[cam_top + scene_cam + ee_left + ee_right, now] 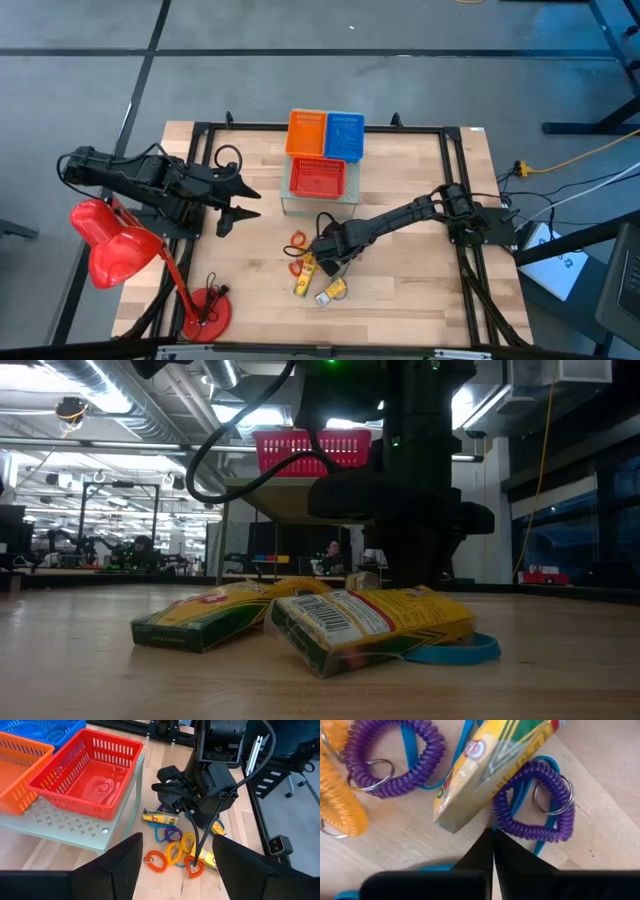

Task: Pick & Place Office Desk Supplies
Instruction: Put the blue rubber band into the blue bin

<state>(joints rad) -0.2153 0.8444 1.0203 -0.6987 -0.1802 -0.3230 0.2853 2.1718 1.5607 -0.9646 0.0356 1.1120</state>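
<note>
The office supplies sit in a loose pile on the pale wooden table [400, 290], front of centre: purple coiled plastic wrist loops with metal key rings [532, 802], orange coiled loops [156, 861], yellow coiled loops [187, 842], a thin blue band [455, 650] and a couple of small yellow crayon boxes [370, 625] lying flat. The right gripper [492, 847] is down right at the pile with its fingers pinched fully together, tips touching just beside the end of one crayon box and the rim of a purple loop where the blue band runs under it. Honestly I can't tell if it has actually caught anything – maybe the blue band or the edge of the coil, maybe nothing. So I'd call this the grab step of one pick, with everything still on the table. Next it needs a slow lift to check something comes up, then a carry to the red mesh plastic basket [87, 772], the orange one [307, 133] or the blue one [344, 135] on the raised grey platform [60, 822] behind the pile. The right arm stretches low across from the right edge – the left gripper [238, 203] waits partly open over the left side, near the big red desk lamp [125, 255]
</note>
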